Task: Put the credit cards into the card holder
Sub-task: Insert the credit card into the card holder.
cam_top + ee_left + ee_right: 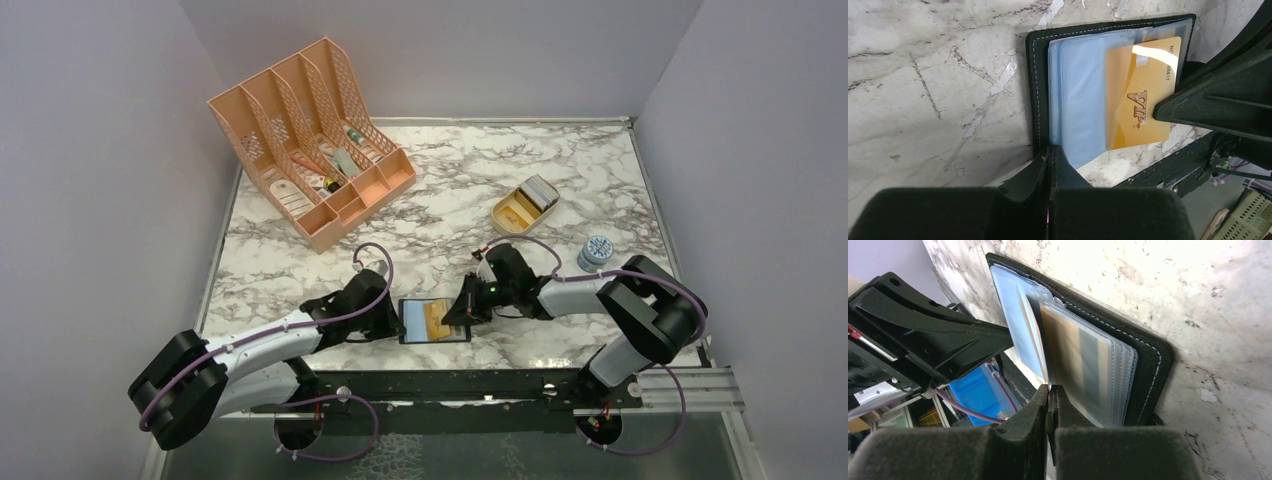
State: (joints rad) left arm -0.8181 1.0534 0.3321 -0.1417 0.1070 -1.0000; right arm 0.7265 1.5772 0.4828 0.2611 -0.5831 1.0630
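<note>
Black card holder (1035,90), 1 only, is lying open at the near edge of the marble table (440,240), between the 2 grippers. Left gripper (1050,159) is clamping the holder's left edge, fingers together. Right gripper (1050,399) is pinching shut on a thin edge from the opposite side, seemingly the 1 gold VIP card (1135,95), which is sticking out past the blue-clear sleeves. The left wrist and top view are showing the card's face. Right wrist is showing fanned sleeves with tan and grey behind. Top view alone is showing 1 gold tin (512,212) holding a card stack (540,189), count unclear, well apart from the holder.
</note>
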